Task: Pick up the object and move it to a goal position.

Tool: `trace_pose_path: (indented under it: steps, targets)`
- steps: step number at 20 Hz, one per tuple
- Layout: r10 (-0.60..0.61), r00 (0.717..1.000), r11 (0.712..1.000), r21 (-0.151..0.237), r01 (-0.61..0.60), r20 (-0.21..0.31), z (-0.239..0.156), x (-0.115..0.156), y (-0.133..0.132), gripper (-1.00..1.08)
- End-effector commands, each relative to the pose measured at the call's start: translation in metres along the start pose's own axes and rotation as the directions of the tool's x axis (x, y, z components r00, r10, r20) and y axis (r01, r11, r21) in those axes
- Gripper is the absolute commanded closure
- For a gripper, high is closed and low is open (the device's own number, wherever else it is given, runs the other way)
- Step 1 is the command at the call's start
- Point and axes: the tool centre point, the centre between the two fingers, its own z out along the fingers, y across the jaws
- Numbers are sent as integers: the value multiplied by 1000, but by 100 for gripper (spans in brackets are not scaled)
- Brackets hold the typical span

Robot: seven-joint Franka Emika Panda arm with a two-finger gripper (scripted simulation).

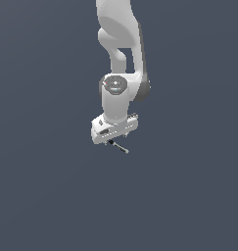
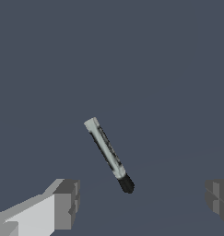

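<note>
While spread wide, fingers (image 2: pixel 62 205) flank the stick (image 2: pixel 109 154), no contact

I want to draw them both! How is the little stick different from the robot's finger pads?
The stick is one thin, round piece, black at one end; the finger pads are two chunky grey blocks. The stick lies slanted between them, and the pads stand apart on either side, jaws open, not touching it. Both have grey on them.

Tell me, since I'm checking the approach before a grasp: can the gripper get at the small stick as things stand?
Probably yes. In the wrist view the stick lies bare between the open fingers, touching neither, with nothing over it. It lies slanted across the gap, so the gripper may need some turning before closing.
</note>
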Motion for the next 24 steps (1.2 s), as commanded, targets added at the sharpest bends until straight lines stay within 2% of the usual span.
trace_pose_path:
  steps: [1,6,13,19,24]
  targets:
    - [-75,997,997,1,75,-1,8,-1,-2,-92]
    - [-220,975,975,4,220,-3,24,-4,-8,-92]
    - [-385,923,923,8,385,-9,41,-7,-15,-92]
    - [-467,884,884,9,467,-14,50,-8,-19,-92]
    - [-496,868,868,10,496,-17,53,-9,-21,-92]
